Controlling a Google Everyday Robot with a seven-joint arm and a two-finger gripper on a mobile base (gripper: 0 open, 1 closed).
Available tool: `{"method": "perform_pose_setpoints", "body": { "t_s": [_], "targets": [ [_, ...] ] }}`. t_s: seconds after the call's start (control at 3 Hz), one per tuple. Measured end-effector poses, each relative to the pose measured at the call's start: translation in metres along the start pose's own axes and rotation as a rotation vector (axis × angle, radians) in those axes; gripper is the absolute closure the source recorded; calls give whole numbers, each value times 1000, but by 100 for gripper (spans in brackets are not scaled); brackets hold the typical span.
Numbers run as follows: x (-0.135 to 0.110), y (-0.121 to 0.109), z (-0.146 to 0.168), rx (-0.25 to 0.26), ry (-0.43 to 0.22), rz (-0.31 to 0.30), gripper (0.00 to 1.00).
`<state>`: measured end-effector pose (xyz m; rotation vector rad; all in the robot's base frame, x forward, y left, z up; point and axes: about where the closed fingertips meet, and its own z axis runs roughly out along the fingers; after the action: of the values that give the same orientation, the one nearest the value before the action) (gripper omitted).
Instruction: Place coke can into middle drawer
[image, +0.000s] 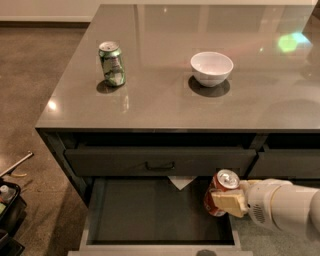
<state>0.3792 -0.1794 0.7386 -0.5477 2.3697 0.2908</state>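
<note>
The hand (225, 200), at the middle drawer (150, 212), seemingly hides part of the coke can (226, 180).

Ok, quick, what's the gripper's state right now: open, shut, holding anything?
Gripper: shut on the coke can, at the right end of the open middle drawer.

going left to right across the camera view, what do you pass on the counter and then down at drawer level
counter: green can → white bowl. drawer level: black bar handle → coke can, held in the gripper at the right end of the open middle drawer.
</note>
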Motion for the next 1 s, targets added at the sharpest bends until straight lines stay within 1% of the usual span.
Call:
{"method": "perform_pose_setpoints", "body": {
  "t_s": [0.33, 0.67, 1.0],
  "targets": [
    [29, -8, 46, -28, 5, 69, 100],
    [53, -13, 85, -87, 15, 131, 100],
    [74, -17, 116, -162, 29, 193, 100]
  ]
}}
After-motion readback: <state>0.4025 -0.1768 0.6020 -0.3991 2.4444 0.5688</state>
